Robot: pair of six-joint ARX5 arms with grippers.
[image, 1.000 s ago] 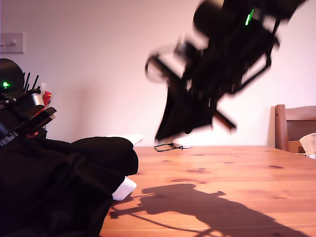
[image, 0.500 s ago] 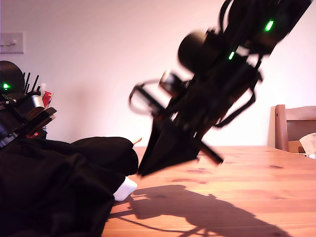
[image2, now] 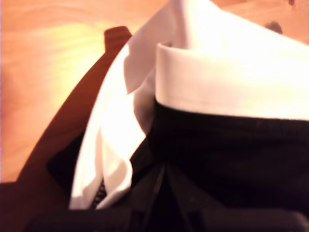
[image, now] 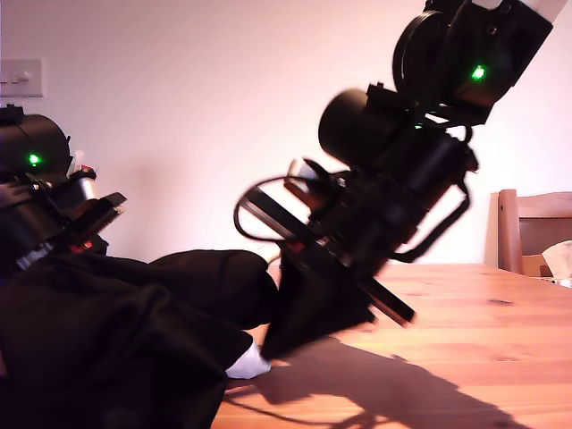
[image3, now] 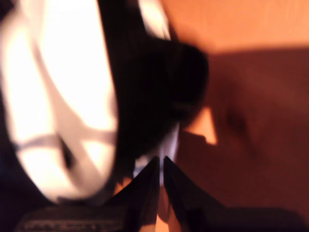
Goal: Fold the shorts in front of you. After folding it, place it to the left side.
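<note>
The black shorts lie bunched on the wooden table at the exterior view's left, with a small white bit at their edge. My second gripper hangs low over the table in the middle of the exterior view, shut on a flap of the shorts that reaches down to the pile. Its wrist view is blurred and shows black and white cloth ahead of nearly closed fingers. My first gripper sits on the pile at the exterior view's left, shut on black cloth below a white band.
A wooden chair stands past the table at the exterior view's right, with a pale crumpled thing beside it. A light switch is on the wall. The second arm's shadow falls on bare tabletop.
The second gripper has swung down and toward the exterior view's left with the flap, from high above the table to the pile. The first arm has shifted slightly. The white bit is more covered.
</note>
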